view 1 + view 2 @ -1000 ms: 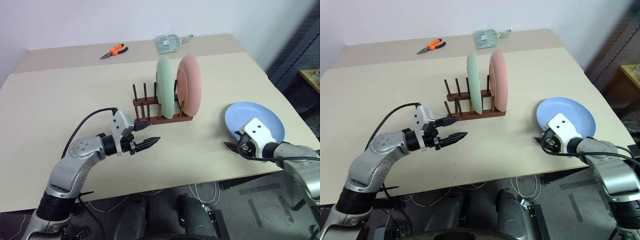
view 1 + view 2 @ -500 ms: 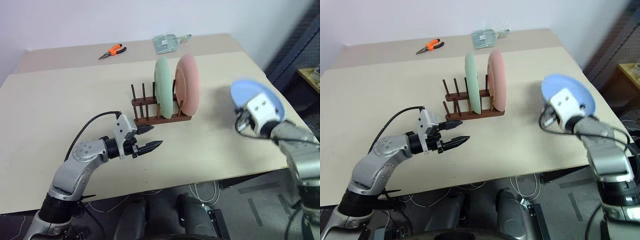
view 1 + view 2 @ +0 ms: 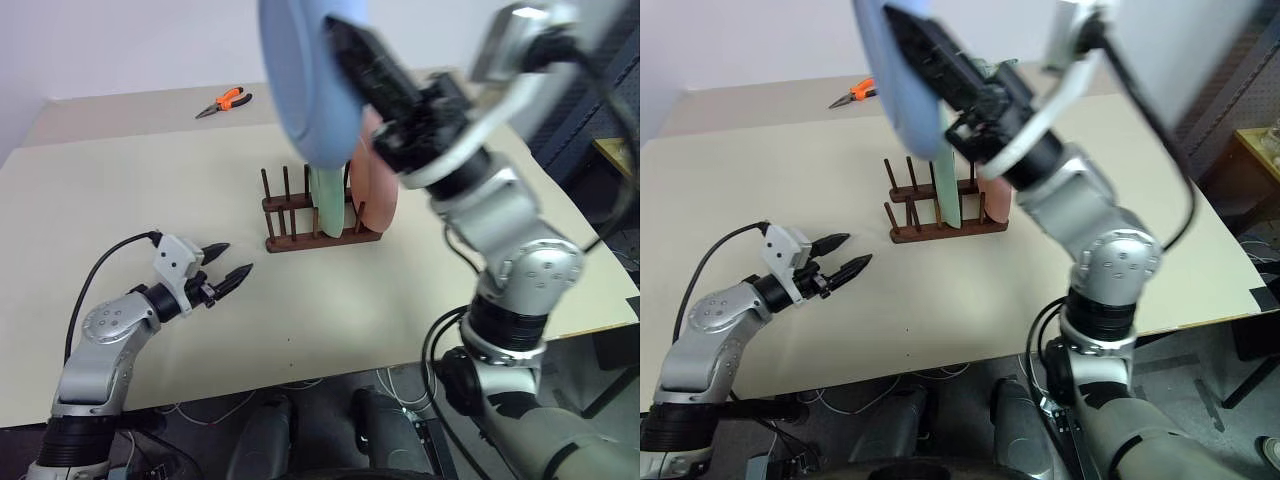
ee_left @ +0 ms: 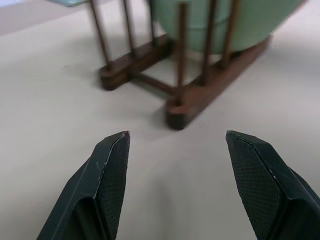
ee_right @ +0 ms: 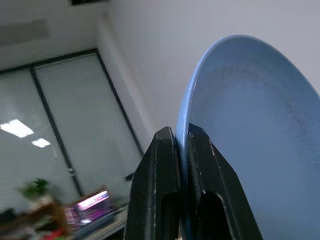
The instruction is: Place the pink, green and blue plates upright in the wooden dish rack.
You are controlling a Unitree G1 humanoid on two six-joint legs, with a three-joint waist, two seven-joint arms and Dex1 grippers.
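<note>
Blue plate [image 3: 305, 85]: I hold it by the rim, high in the air above the wooden dish rack [image 3: 320, 215]. It stands almost on edge, which I judge is the right way to lower it between the pegs.
Right gripper [image 5: 181, 145]: my two fingers are pressed together on the plate's rim, one on each face. The plate hangs down and away from my fingertips, so its free edge can enter the rack first.
Green plate [image 3: 328, 205]: it stands upright in the rack, near the middle pegs. The pegs on both sides keep it from falling.
Pink plate [image 3: 378, 190]: it stands upright too, in the slot just beside the green plate, at the rack's end far from my left arm.
Free slots: the empty pegs are on the side of the green plate that looks toward my left gripper. I think the blue plate must go there.
Left gripper [image 3: 222, 272]: its fingers are spread and hold nothing. It hangs low over the table [image 3: 120, 200], apart from the rack, pointing at the rack's empty end.
Pliers [image 3: 226, 101]: orange handles, at the table's far edge, well behind the rack.
</note>
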